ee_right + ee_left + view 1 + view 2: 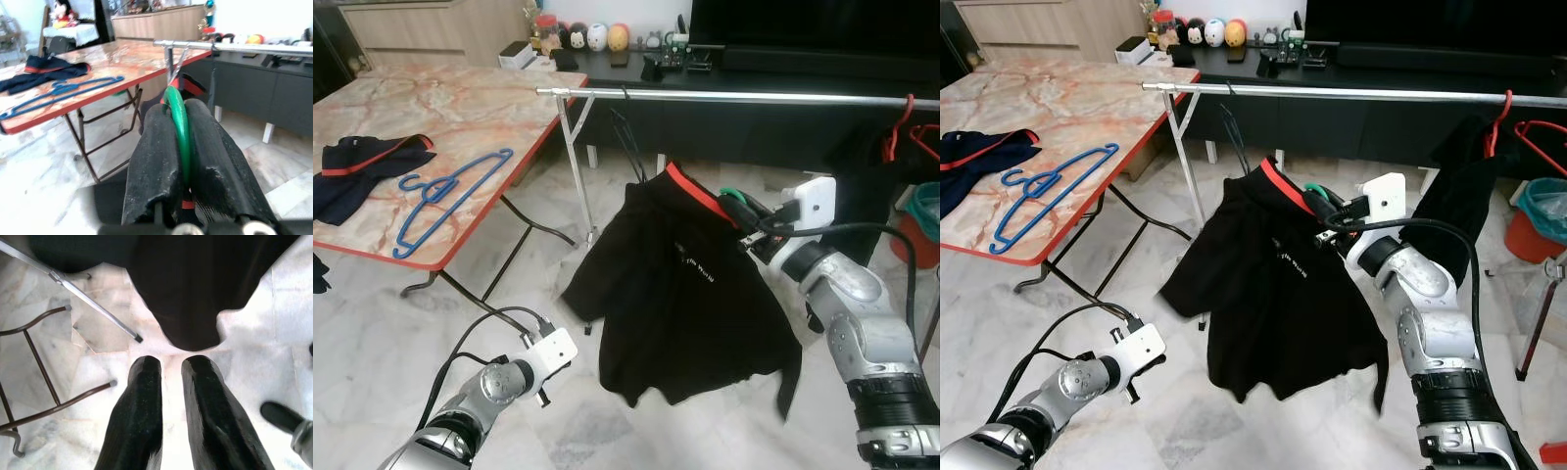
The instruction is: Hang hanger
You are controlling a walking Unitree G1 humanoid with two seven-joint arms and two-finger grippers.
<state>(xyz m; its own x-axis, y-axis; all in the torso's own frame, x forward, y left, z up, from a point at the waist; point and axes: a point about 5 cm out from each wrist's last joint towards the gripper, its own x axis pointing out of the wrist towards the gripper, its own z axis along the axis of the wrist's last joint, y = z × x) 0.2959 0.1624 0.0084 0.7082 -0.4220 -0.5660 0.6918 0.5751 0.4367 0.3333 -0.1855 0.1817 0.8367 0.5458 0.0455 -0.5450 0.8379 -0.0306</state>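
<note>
Nearest, left gripper [171,377] low over the marble floor [372,352], fingers pressed nearly together on nothing, just short of the hem of the black shirt [680,294]. Further out, right gripper [178,122] pinching the green hanger [177,110] at the shirt's red collar, below and just short of the silver rail [744,96]. Hangers on the rail to either side. Beyond, a blue hanger [445,196] near the table's [460,108] red edge
</note>
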